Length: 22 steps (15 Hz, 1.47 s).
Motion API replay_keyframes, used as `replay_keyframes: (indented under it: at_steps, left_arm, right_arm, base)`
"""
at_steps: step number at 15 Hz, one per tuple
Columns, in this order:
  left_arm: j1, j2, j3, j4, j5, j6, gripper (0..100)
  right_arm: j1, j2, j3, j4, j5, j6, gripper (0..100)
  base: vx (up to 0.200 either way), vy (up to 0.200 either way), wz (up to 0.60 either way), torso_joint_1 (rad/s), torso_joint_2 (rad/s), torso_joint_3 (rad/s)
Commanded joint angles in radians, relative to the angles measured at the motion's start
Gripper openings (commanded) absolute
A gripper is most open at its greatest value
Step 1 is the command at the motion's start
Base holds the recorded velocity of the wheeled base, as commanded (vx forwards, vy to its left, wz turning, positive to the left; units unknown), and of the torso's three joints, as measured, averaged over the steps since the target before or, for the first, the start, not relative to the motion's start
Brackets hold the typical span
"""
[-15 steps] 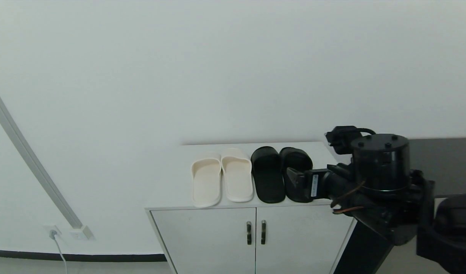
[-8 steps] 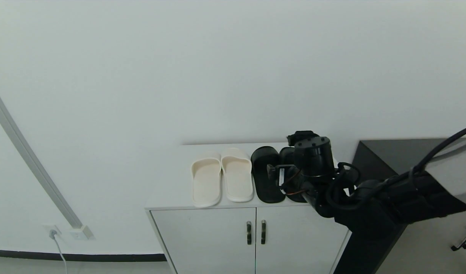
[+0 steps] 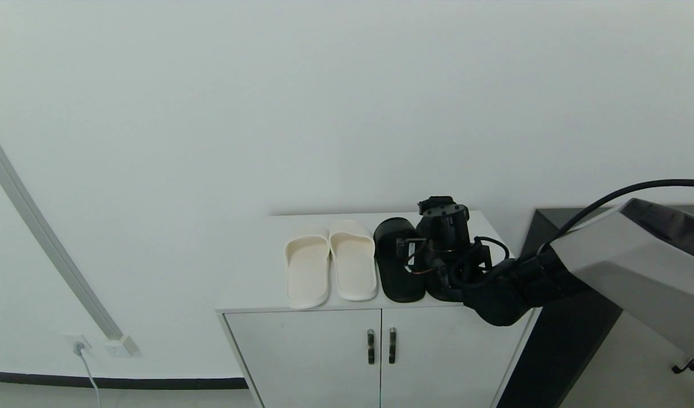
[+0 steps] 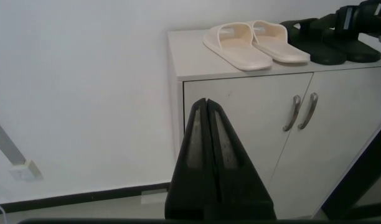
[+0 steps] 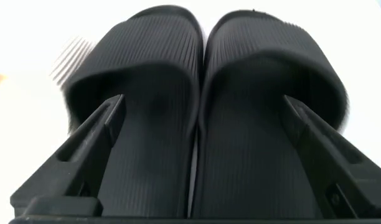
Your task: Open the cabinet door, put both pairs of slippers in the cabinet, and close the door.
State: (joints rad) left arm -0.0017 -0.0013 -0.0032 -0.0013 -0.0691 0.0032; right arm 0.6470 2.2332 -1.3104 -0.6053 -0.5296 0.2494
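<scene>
Black slippers (image 5: 147,74) lie lengthwise between spread fingers of the right tool (image 5: 200,109), heels nearest; closed left tool (image 4: 206,107) well apart

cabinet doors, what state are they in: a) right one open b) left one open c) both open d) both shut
d: both cabinet doors sit flush with the front, their handles side by side at the seam, while the white slippers and black slippers lie on top.
</scene>
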Motion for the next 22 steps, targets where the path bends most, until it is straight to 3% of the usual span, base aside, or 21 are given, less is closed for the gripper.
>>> replay_keyframes:
  at_steps: [1, 7, 8, 17, 22]
  left_arm:
    - [0.000, 0.001, 0.000, 0.000, 0.000, 0.000, 0]
    - [0.000, 0.001, 0.000, 0.000, 0.000, -0.002, 0]
    - [0.000, 0.001, 0.000, 0.000, 0.000, -0.002, 0]
    - [0.000, 0.001, 0.000, 0.000, 0.002, -0.002, 0]
    - [0.000, 0.001, 0.000, 0.000, 0.002, -0.003, 0]
  right_arm:
    - [-0.023, 0.065, -0.069, 0.001, 0.000, -0.015, 100]
    - [-0.044, 0.148, -0.178, 0.002, 0.000, -0.042, 100]
    - [-0.047, 0.149, -0.179, 0.002, 0.000, -0.042, 0]
    - [-0.046, 0.120, -0.165, -0.001, -0.015, -0.042, 0]
    - [-0.020, -0.070, 0.022, -0.001, -0.006, -0.055, 0]
  base:
    - [0.000, 0.000, 0.00, 0.000, 0.00, 0.000]
    - [0.000, 0.000, 0.00, 0.000, 0.00, 0.000]
    - [0.000, 0.000, 0.00, 0.000, 0.00, 0.000]
    - [0.000, 0.000, 0.00, 0.000, 0.00, 0.000]
    - [0.000, 0.000, 0.00, 0.000, 0.00, 0.000]
